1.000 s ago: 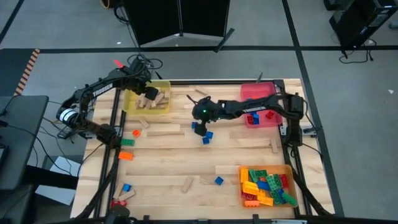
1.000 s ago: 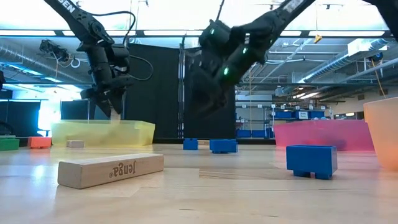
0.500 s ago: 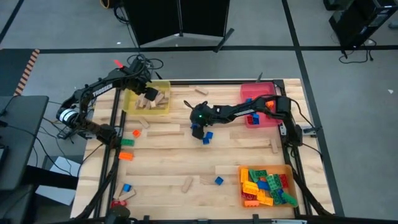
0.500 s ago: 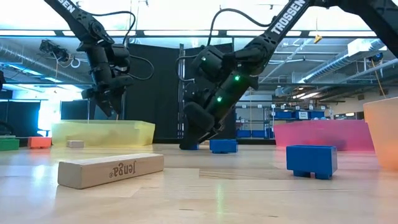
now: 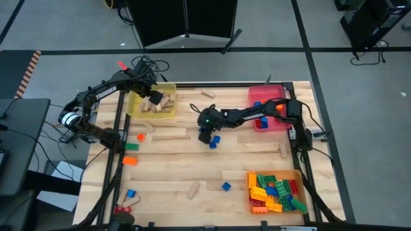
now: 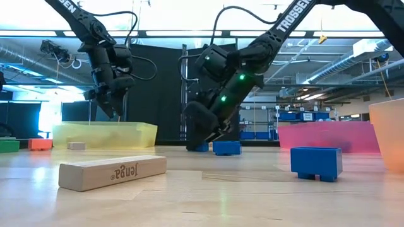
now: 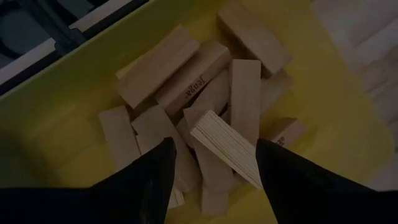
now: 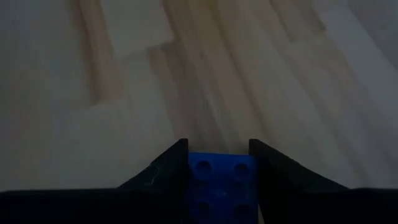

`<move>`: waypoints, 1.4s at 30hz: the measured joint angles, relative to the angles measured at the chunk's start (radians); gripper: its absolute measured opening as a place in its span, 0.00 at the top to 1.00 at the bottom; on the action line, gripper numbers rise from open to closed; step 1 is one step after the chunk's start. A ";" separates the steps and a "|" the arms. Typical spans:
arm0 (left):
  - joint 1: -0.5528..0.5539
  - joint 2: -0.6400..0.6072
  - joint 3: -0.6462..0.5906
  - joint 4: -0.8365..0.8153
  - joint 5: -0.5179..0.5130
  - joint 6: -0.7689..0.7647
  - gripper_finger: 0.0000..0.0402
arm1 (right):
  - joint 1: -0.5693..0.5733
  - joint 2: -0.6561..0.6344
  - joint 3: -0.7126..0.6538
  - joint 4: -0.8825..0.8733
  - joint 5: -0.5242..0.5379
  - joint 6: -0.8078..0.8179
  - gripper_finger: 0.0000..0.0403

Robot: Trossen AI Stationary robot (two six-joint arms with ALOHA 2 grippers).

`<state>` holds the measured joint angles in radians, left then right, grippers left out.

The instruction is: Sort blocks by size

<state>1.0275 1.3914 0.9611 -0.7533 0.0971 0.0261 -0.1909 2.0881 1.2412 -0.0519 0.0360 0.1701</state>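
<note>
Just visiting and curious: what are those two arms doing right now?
Right gripper down at mid-table, shut on small blue studded brick. Left gripper hangs empty over the yellow tray. Nothing in the way.

Blue studded brick (image 8: 216, 180) flat on the table, wooden blocks (image 7: 205, 106) heaped in yellow tray.

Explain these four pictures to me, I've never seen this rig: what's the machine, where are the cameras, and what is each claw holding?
Two dark robot arms work at a wooden table. One camera looks straight down, one sits at table height, one rides on each wrist. The left gripper hangs over the translucent yellow tray of tan wooden blocks, holding nothing. The right gripper, at mid-table, has its fingers around a small blue studded brick. More bricks lie scattered, and the orange tray and red tray hold others.
</note>
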 joint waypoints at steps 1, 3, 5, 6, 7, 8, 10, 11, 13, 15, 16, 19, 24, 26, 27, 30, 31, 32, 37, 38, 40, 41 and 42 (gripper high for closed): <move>0.000 0.000 0.000 0.000 0.000 0.000 0.43 | 0.000 -0.013 -0.002 -0.018 0.005 0.009 0.61; 0.000 0.000 0.000 0.000 0.000 0.000 0.43 | -0.001 -0.048 -0.006 -0.043 0.028 0.031 0.61; 0.000 0.000 0.000 0.000 0.000 0.000 0.43 | -0.009 -0.105 -0.005 -0.062 0.064 0.059 0.61; 0.000 0.000 0.000 0.000 0.000 0.000 0.43 | -0.016 -0.139 -0.004 -0.086 0.085 0.076 0.61; 0.000 0.000 0.000 0.000 0.000 0.000 0.43 | -0.024 -0.172 -0.002 -0.113 0.114 0.096 0.61; 0.000 0.000 0.000 0.000 0.000 0.000 0.43 | -0.031 -0.203 -0.001 -0.147 0.145 0.121 0.61; 0.000 0.000 0.000 0.000 0.000 0.000 0.43 | -0.044 -0.262 -0.002 -0.245 0.220 0.183 0.61; 0.000 0.000 0.000 0.001 0.000 -0.002 0.43 | -0.050 -0.292 -0.002 -0.288 0.251 0.211 0.61; 0.000 0.000 0.000 0.007 0.000 -0.002 0.43 | -0.069 -0.360 -0.002 -0.370 0.299 0.250 0.59; 0.000 0.000 0.000 0.010 -0.001 -0.003 0.43 | -0.094 -0.415 -0.001 -0.451 0.328 0.291 0.58; 0.000 0.000 0.000 0.009 -0.007 -0.003 0.43 | -0.108 -0.438 -0.001 -0.498 0.340 0.314 0.58; 0.000 0.000 0.000 -0.006 -0.027 -0.003 0.43 | -0.141 -0.494 -0.002 -0.640 0.401 0.407 0.59; 0.000 -0.001 0.000 -0.021 -0.034 -0.011 0.43 | -0.189 -0.587 -0.087 -0.773 0.458 0.557 0.60; 0.000 -0.004 0.000 -0.033 -0.034 -0.029 0.43 | -0.200 -0.637 -0.163 -0.762 0.458 0.606 0.60; 0.000 -0.006 0.000 -0.037 -0.034 -0.037 0.43 | -0.206 -0.665 -0.206 -0.757 0.451 0.634 0.60; 0.000 -0.023 0.000 -0.060 -0.036 -0.060 0.43 | -0.214 -0.742 -0.334 -0.751 0.418 0.724 0.60; 0.000 -0.035 0.000 -0.064 -0.036 -0.060 0.43 | -0.214 -0.770 -0.369 -0.748 0.414 0.750 0.60; 0.000 -0.049 0.000 -0.064 -0.037 -0.061 0.43 | -0.214 -0.801 -0.400 -0.745 0.412 0.774 0.60; 0.000 -0.133 0.000 -0.060 -0.043 -0.110 0.43 | -0.221 -0.917 -0.530 -0.746 0.408 0.880 0.59; 0.000 -0.150 0.000 -0.061 -0.043 -0.114 0.43 | -0.225 -0.934 -0.550 -0.743 0.408 0.892 0.58; 0.000 -0.180 0.000 -0.061 -0.043 -0.120 0.43 | -0.230 -0.959 -0.585 -0.744 0.391 0.913 0.56; 0.000 -0.193 0.000 -0.061 -0.043 -0.129 0.43 | -0.230 -0.967 -0.598 -0.746 0.382 0.915 0.55; 0.000 -0.205 0.000 -0.061 -0.043 -0.137 0.43 | -0.230 -0.974 -0.607 -0.745 0.378 0.914 0.54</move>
<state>1.0275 1.1867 0.9611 -0.8146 0.0536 -0.1106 -0.4211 1.1144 0.6341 -0.7972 0.4145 1.0845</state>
